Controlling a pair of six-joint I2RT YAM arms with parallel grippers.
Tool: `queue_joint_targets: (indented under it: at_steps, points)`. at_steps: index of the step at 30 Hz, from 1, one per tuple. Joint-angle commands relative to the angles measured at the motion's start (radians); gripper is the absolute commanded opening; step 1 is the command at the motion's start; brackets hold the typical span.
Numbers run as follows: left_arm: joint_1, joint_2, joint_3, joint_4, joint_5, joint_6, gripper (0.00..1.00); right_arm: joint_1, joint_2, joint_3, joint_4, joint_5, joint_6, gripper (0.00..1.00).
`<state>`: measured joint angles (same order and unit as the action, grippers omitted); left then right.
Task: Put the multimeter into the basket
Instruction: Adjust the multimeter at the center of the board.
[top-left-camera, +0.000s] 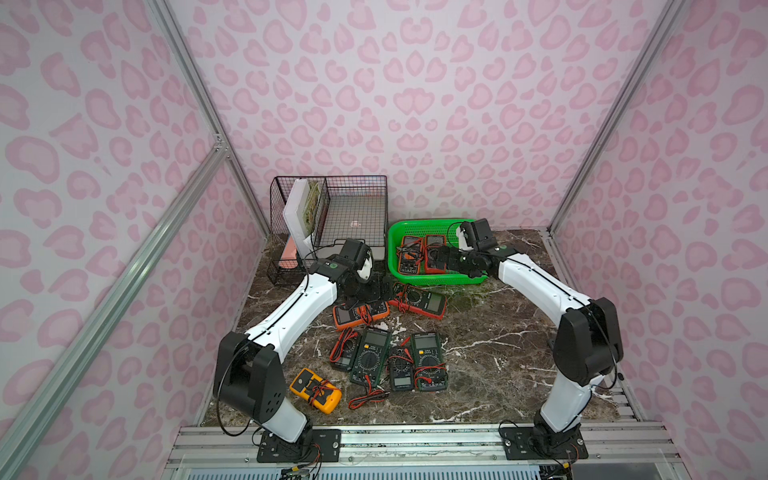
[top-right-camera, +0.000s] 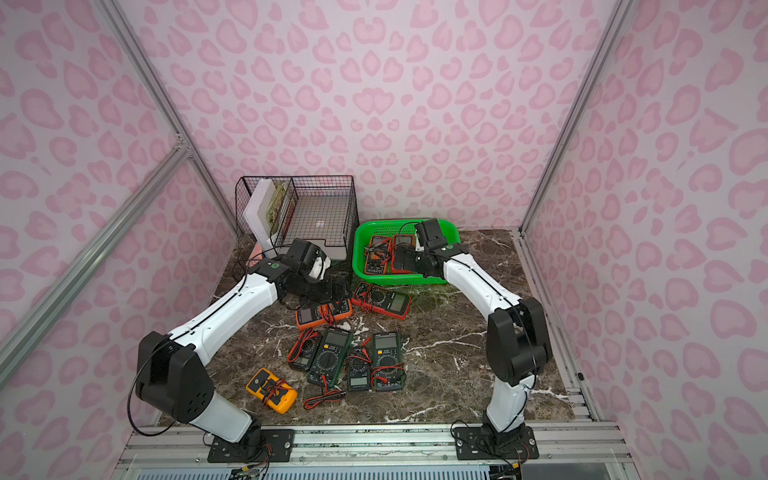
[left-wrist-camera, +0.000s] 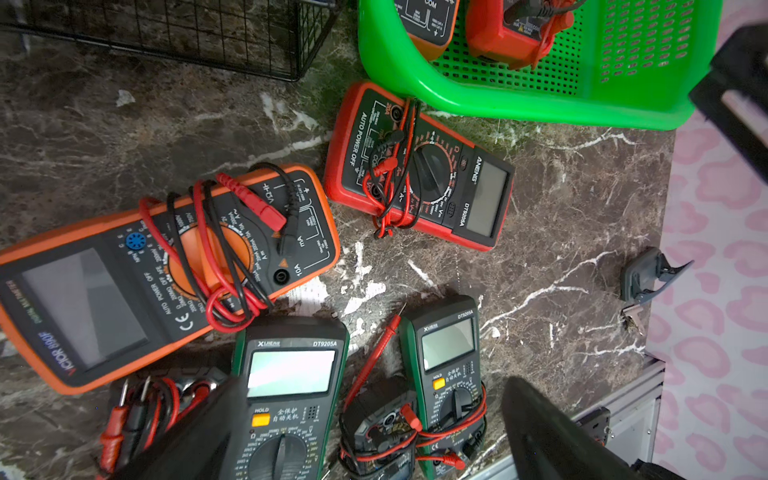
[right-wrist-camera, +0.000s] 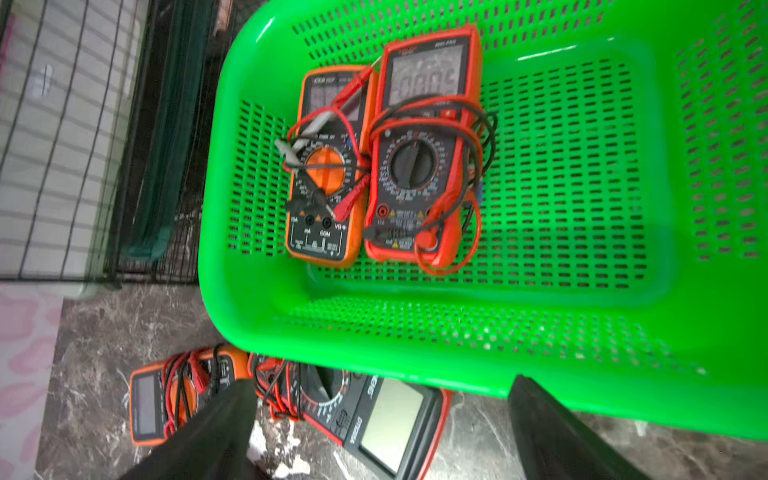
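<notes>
The green basket (top-left-camera: 428, 225) (top-right-camera: 453, 232) stands at the back of the marble table. It holds an orange multimeter (right-wrist-camera: 324, 166) and a red multimeter (right-wrist-camera: 424, 145) side by side, leads wrapped round them. Several more multimeters lie on the table, among them a red one (top-left-camera: 419, 300) (left-wrist-camera: 419, 166) just in front of the basket and an orange one (top-left-camera: 357, 316) (left-wrist-camera: 166, 266). My left gripper (top-left-camera: 374, 291) (left-wrist-camera: 374, 415) hangs open above the orange one, holding nothing. My right gripper (top-left-camera: 440, 259) (right-wrist-camera: 374, 424) hovers open and empty over the basket's near rim (right-wrist-camera: 374, 361).
A black wire organiser (top-left-camera: 332, 216) with a white board in it stands left of the basket. Nearer the front lie two green multimeters (top-left-camera: 370, 355) (top-left-camera: 428, 361), small dark ones, a yellow one (top-left-camera: 316, 390) and loose red leads (top-left-camera: 368, 399).
</notes>
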<state>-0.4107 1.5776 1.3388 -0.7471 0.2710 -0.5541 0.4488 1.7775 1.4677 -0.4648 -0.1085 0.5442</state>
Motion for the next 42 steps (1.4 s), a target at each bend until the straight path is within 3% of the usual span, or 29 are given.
queue_joint_targets:
  at_steps: [1,6,11,27,42]
  points:
    - [0.001,-0.020,-0.021,0.025,-0.019,-0.045,0.98,0.026,-0.072,-0.097,0.038,0.010,-0.047,0.99]
    - [0.001,-0.040,-0.047,0.030,-0.030,-0.056,0.99,0.052,-0.164,-0.290,0.085,-0.009,-0.040,0.99]
    - [0.001,-0.037,-0.055,0.037,-0.036,-0.053,0.99,0.054,-0.175,-0.376,0.128,-0.017,-0.017,0.99]
    - [-0.018,0.029,-0.048,0.072,-0.034,-0.050,0.98,0.055,0.030,-0.252,0.183,-0.010,-0.041,0.99]
    - [-0.053,0.167,0.049,0.221,-0.033,0.141,0.99,0.036,-0.047,-0.330,0.171,-0.031,-0.061,0.99]
